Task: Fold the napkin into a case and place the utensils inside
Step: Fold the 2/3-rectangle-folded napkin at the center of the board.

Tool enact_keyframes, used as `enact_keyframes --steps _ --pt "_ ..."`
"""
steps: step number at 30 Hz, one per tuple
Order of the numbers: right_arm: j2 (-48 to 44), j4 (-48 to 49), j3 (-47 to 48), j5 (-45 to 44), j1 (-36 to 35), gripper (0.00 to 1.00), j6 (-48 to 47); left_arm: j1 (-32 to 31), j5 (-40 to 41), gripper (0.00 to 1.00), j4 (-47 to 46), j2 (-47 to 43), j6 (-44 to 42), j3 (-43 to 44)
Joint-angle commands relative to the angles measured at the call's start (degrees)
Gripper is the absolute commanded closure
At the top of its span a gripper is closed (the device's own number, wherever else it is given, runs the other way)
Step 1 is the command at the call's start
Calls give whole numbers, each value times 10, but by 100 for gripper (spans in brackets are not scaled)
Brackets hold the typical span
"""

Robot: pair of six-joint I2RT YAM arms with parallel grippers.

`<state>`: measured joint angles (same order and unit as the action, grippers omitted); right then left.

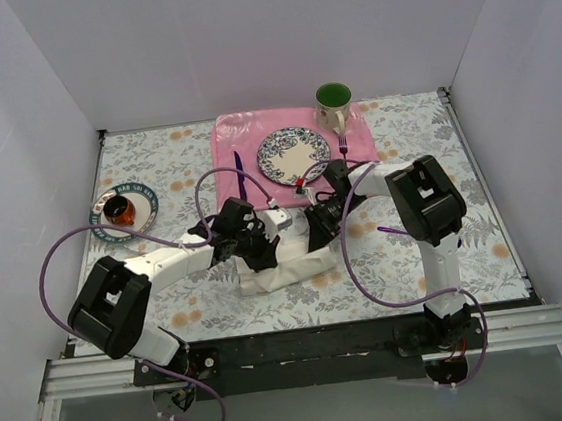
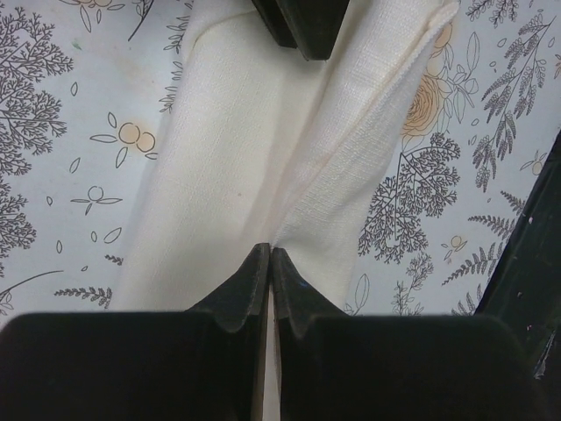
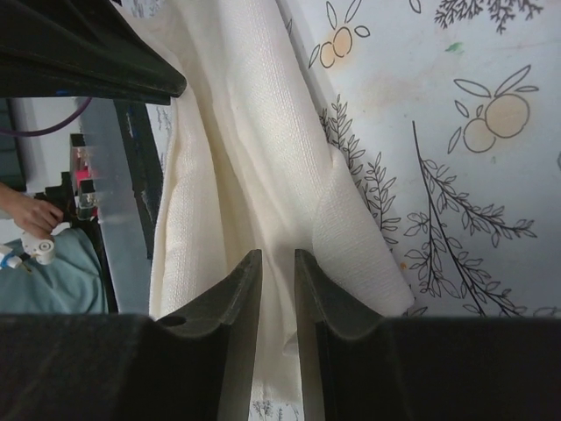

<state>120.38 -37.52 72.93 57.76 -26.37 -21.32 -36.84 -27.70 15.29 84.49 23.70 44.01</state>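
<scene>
A: Left fingers are pressed together, pinching a crease of the napkin; folds fan from the tips toward the top of the frame. Right fingers stand a narrow gap apart, with cloth showing in the gap. We cannot tell whether they grip it.

B: Risk, as we judge it: an uneven pull lets the loose flap at lower right of the right wrist view drop open, undoing the fold. From above, the napkin lies bunched at lower centre, between the left gripper and the right gripper.
</scene>
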Motion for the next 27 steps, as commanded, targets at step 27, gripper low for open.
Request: enact_keyframes --steps 27 --pt "-37 -34 8 -103 9 69 -14 30 -49 100 -1 21 -24 46"
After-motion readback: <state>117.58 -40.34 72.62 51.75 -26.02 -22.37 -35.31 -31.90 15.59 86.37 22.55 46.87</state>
